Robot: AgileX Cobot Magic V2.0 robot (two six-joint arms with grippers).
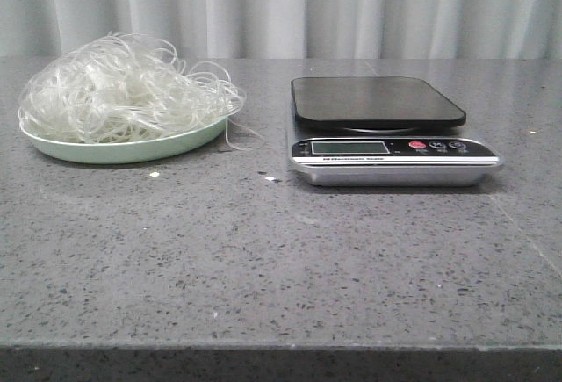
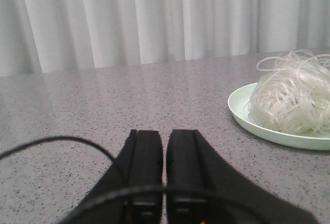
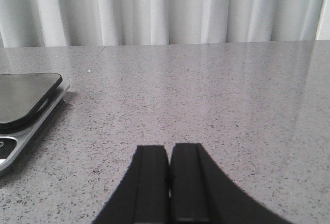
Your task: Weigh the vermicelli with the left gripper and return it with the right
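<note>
The vermicelli (image 1: 127,88), a fluffy clump of translucent whitish strands, is piled on a pale green plate (image 1: 123,147) at the table's back left. A few strands hang over the plate's right rim. The digital scale (image 1: 386,132) with a black platform stands to the right, its platform bare. Neither gripper shows in the front view. In the left wrist view my left gripper (image 2: 165,134) is shut and empty, low over the table, with the vermicelli (image 2: 294,98) and plate (image 2: 242,113) apart from it. In the right wrist view my right gripper (image 3: 169,149) is shut and empty, with the scale (image 3: 26,103) off to one side.
The grey speckled table (image 1: 263,259) ends at a front edge (image 1: 281,345). A white curtain (image 1: 281,4) hangs behind the table. A few small white crumbs (image 1: 154,174) lie in front of the plate. A black cable (image 2: 51,141) loops by the left gripper.
</note>
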